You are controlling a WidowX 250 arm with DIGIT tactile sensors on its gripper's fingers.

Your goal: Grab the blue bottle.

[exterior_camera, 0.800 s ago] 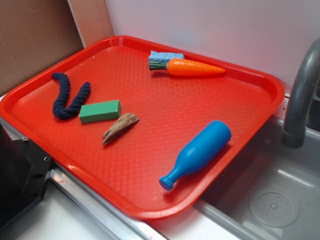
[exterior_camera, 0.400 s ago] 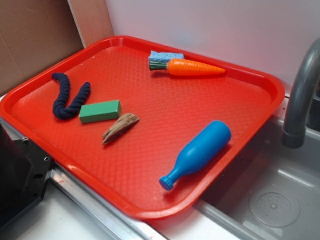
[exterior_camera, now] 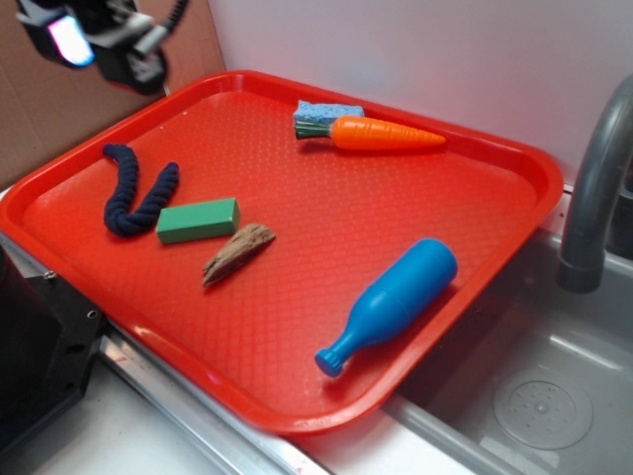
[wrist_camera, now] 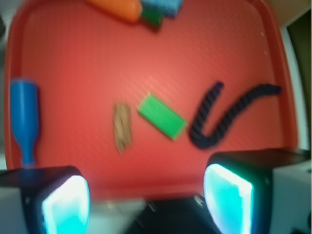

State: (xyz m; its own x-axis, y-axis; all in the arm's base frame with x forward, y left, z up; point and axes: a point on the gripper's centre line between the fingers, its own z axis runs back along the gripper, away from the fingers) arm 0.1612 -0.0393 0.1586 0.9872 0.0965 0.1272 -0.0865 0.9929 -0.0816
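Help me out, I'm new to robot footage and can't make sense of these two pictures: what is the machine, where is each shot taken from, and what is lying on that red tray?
The machine is a small robot arm with a pincer at its tip, seen at the top left of the outside view. That picture comes from a fixed camera looking down at the red tray, which sits beside a sink with a grey faucet.

The other picture, somewhat blurred, comes from a camera on the arm's wrist. The two glowing pads at the bottom are the pincer's fingers, spread apart with nothing between them.

On the tray lie a blue bottle on its side, an orange carrot with a light-blue sponge beside it, a green block, a brown piece of wood and a dark navy rope. Nothing is held yet.
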